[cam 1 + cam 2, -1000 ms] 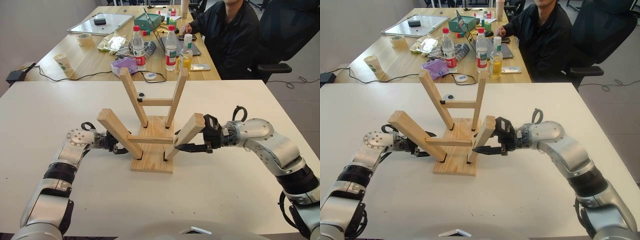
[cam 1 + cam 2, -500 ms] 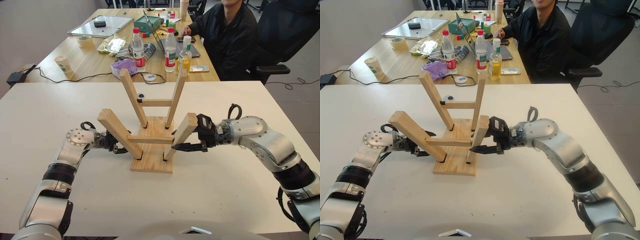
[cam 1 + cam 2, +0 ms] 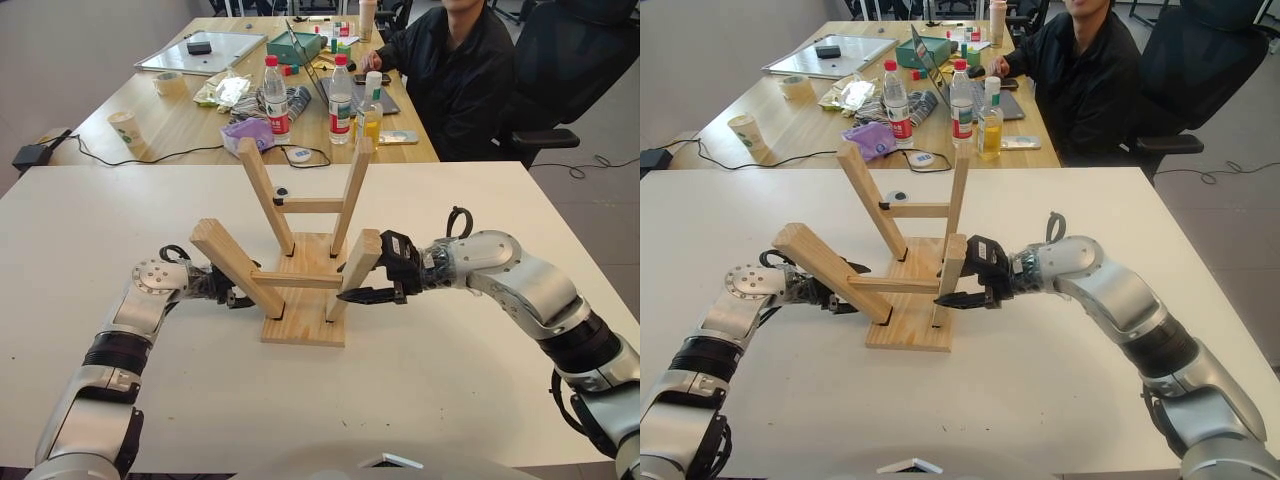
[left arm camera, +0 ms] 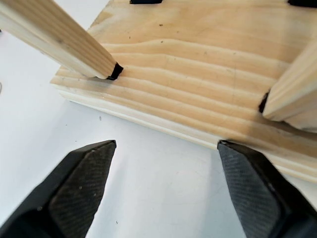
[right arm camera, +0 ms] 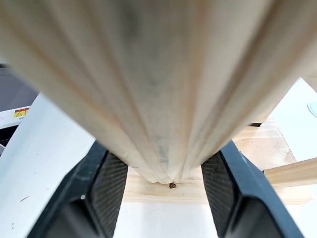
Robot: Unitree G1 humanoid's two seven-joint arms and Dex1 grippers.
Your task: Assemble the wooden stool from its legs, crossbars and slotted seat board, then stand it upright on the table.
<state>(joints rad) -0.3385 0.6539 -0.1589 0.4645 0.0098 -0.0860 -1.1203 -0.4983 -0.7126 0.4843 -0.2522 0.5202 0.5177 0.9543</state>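
Wooden stool (image 3: 305, 262) rests inverted on its seat board (image 3: 303, 331) on the surface (image 3: 450, 380). My right hand (image 3: 350, 294) grasps the near right leg (image 3: 357, 265). My left hand (image 4: 167, 146) is released beside the board. Risk: sideways force may lever this leg from its slot.

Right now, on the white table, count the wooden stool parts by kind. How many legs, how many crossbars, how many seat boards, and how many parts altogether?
leg: 4
crossbar: 2
slotted seat board: 1
total: 7
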